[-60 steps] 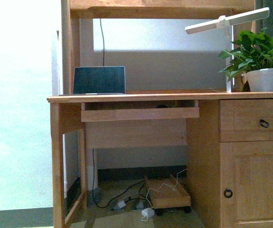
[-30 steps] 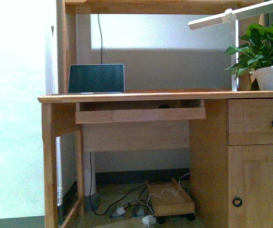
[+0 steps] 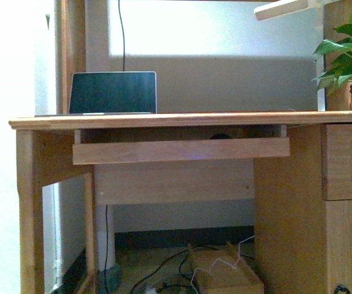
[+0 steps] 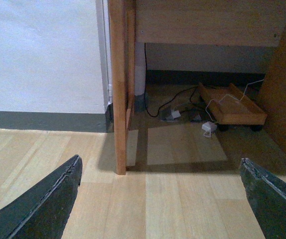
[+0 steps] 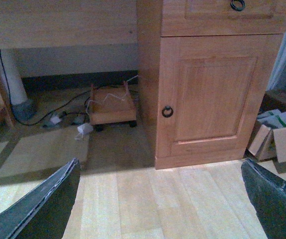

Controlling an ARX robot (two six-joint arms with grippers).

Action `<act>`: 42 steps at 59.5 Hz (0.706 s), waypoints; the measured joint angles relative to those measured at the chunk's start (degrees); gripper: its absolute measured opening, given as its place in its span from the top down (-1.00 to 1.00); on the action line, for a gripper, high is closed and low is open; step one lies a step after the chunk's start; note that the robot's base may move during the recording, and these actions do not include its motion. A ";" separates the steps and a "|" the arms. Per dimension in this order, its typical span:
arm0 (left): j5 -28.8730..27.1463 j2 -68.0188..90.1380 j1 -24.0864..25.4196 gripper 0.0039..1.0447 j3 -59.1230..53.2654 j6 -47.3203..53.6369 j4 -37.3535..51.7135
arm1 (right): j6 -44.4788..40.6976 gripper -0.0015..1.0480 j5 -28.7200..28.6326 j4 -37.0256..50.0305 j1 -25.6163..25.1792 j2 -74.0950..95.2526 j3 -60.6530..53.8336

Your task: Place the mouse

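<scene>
The mouse [image 3: 221, 135] shows only as a small dark low dome peeking over the front board of the pull-out tray [image 3: 182, 150] under the desk top; the rest of it is hidden. Neither arm is in the front view. My left gripper [image 4: 160, 162] is open and empty, low over the wooden floor in front of the desk's left leg [image 4: 118, 99]. My right gripper [image 5: 160, 163] is open and empty, low over the floor in front of the desk's cabinet door [image 5: 213, 89]. Both are far from the mouse.
A laptop [image 3: 113, 92] stands open on the desk top [image 3: 164, 119] at the left. A potted plant [image 3: 348, 49] and a white lamp [image 3: 286, 7] are at the right. Under the desk are a low wooden trolley [image 4: 230, 107] and cables. Cardboard boxes [image 5: 277, 139] lie right of the cabinet.
The desk has grown larger in the front view and its upper shelf board has nearly gone out of view; the robot has come closer to it.
</scene>
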 joint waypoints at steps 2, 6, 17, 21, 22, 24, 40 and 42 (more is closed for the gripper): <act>0.02 0.00 0.00 -0.86 0.00 0.00 0.00 | 0.00 -0.86 0.00 0.00 0.00 0.00 0.00; 0.00 0.00 0.00 -0.86 0.00 0.00 0.00 | 0.00 -0.86 0.02 0.00 0.00 0.00 0.00; 0.00 0.00 0.00 -0.86 0.00 0.00 0.00 | 0.00 -0.86 0.00 0.00 0.00 0.00 0.00; 0.00 0.00 -0.02 -0.86 0.00 0.00 0.00 | 0.00 -0.86 0.02 0.00 0.00 0.00 0.00; 0.00 0.00 0.00 -0.86 0.00 0.00 0.00 | 0.00 -0.86 0.00 0.00 0.00 0.00 0.00; 0.00 0.00 0.00 -0.86 0.00 0.00 0.00 | 0.00 -0.86 0.02 0.00 0.00 0.00 0.00; 0.02 0.02 0.00 -0.86 0.00 0.00 0.00 | 0.00 -0.86 0.11 0.00 0.00 0.00 0.00; -0.02 0.00 0.00 -0.86 0.00 0.00 0.00 | 0.00 -0.86 0.02 0.00 0.00 0.00 0.00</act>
